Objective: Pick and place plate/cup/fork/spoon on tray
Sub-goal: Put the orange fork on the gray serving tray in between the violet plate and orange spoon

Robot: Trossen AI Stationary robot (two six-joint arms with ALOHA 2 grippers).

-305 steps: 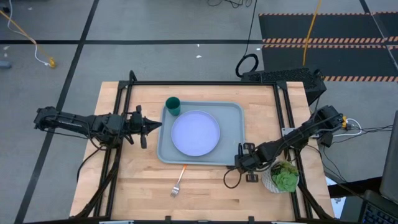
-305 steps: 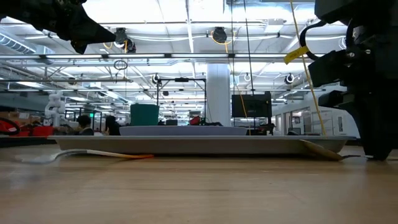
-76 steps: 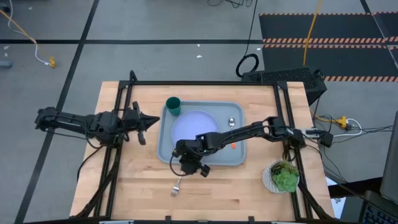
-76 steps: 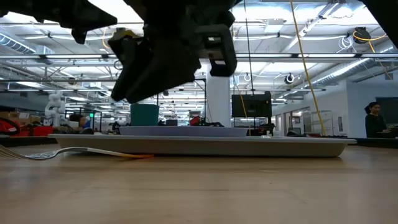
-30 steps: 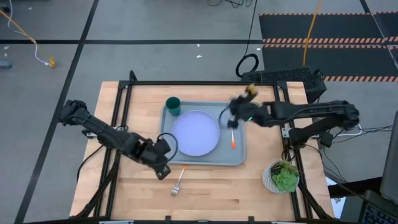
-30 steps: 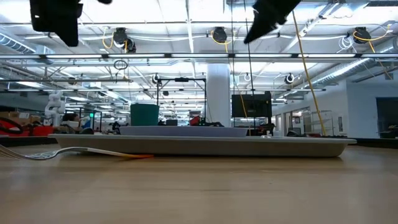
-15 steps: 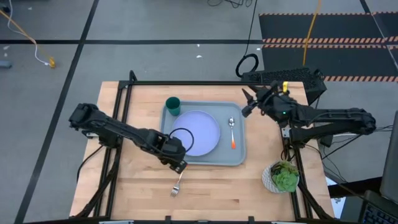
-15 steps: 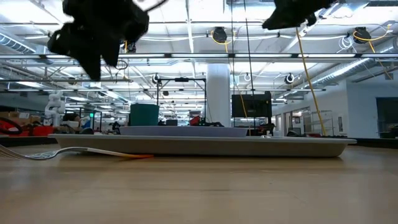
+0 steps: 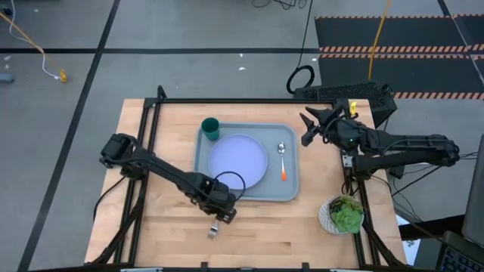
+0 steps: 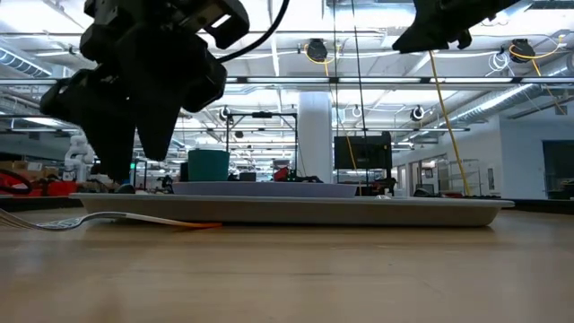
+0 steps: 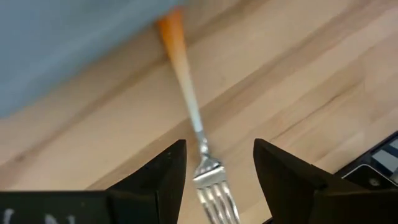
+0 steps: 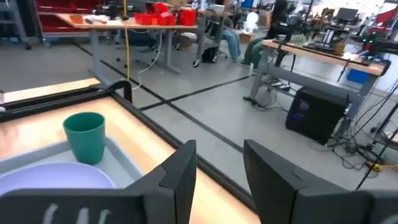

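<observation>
The grey-blue tray (image 9: 290,189) lies mid-table and holds the lavender plate (image 9: 237,161), the green cup (image 9: 210,128) at its far left corner and the orange-handled spoon (image 9: 282,160) along its right side. The fork (image 11: 194,118) lies flat on the wood just near of the tray, its orange handle end (image 11: 171,31) by the tray's near rim. My left gripper (image 11: 217,169) hangs open over the fork, one finger on either side of its neck, not touching; the low view shows the left gripper (image 10: 134,144) above the table. My right gripper (image 9: 305,130) is open, raised off the tray's far right corner.
A white bowl of green leaves (image 9: 345,214) stands at the near right of the table. Black frame rails (image 9: 147,128) run along the table's sides, and a dark box (image 9: 344,92) sits at the far right. Bare wood lies near of the tray.
My left gripper has swung from the tray's near left corner toward the table's near edge and come down over the fork. My right gripper has drawn back from above the spoon toward the table's right edge. The spoon stays on the tray; the fork has not moved.
</observation>
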